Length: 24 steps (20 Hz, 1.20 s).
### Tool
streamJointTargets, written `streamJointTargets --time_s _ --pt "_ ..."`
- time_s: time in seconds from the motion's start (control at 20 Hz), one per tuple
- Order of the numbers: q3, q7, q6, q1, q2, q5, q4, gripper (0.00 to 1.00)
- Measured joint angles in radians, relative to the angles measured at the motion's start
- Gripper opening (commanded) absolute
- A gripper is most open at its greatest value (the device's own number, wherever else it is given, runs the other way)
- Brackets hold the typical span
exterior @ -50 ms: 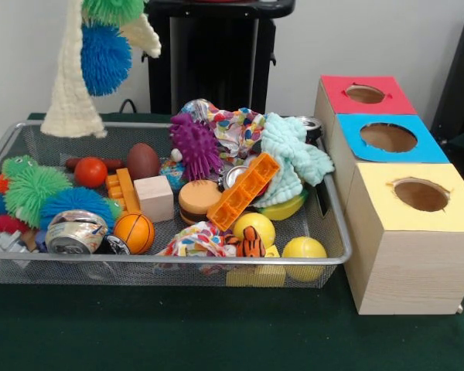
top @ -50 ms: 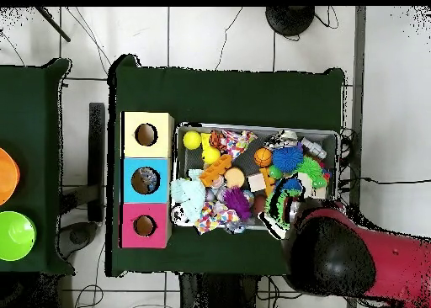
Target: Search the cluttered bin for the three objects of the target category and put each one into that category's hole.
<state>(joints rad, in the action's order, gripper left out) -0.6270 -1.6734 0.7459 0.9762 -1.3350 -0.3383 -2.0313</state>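
The desk (exterior @ -50 ms: 216, 340), covered in dark green, carries everything under inspection. On it sits the wire mesh bin (exterior @ -50 ms: 162, 270), crowded to the rim, and touching its side stands a row of three wooden boxes: the yellow-topped box (exterior @ -50 ms: 406, 247) nearest the front camera, the blue-topped box (exterior @ -50 ms: 387, 137) between, and the red-topped box (exterior @ -50 ms: 363, 94) farthest. Each has one round hole in its top, so a lifted item need only travel a short way sideways from the bin to be dropped.

The arm (top @ -50 ms: 353, 254) shows in the overhead view over one end of the bin, the end away from the boxes. In the front view, a cream knitted cloth (exterior @ -50 ms: 71, 85) hangs in the air above that end, bunched with a blue spiky ball (exterior @ -50 ms: 106, 58) and a green spiky ball (exterior @ -50 ms: 112, 9). In my judgement they hang there because the tool has lifted them clear of the clutter. The tool is closed on what it holds.

Which category is wanted is not evident. Remaining in the bin: a purple spiky ball (exterior @ -50 ms: 195, 144), an orange plastic block (exterior @ -50 ms: 245, 191), a small basketball (exterior @ -50 ms: 134, 232) and a wooden cube (exterior @ -50 ms: 155, 198).
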Motion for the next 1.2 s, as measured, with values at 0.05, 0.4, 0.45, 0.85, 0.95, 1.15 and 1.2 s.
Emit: streamJointTargets --time_s 0.05,0.4,0.45,0.85,0.95,1.15,1.2 --pt "-0.005 0.004 0.006 0.002 -0.012 0.009 0.000 0.00" --pt "-0.011 0.055 0.067 0.008 -0.085 0.074 -0.001 0.00" --pt "-0.011 0.059 0.069 0.009 -0.089 0.077 -0.001 0.00" --pt "-0.011 0.121 0.073 0.018 -0.139 0.104 -0.001 0.00" --pt "-0.011 0.124 0.073 0.018 -0.139 0.105 -0.001 0.00" --pt "-0.011 0.124 0.073 0.018 -0.137 0.104 -0.001 0.00" --pt "-0.011 0.124 0.073 0.018 -0.135 0.104 -0.002 0.00"
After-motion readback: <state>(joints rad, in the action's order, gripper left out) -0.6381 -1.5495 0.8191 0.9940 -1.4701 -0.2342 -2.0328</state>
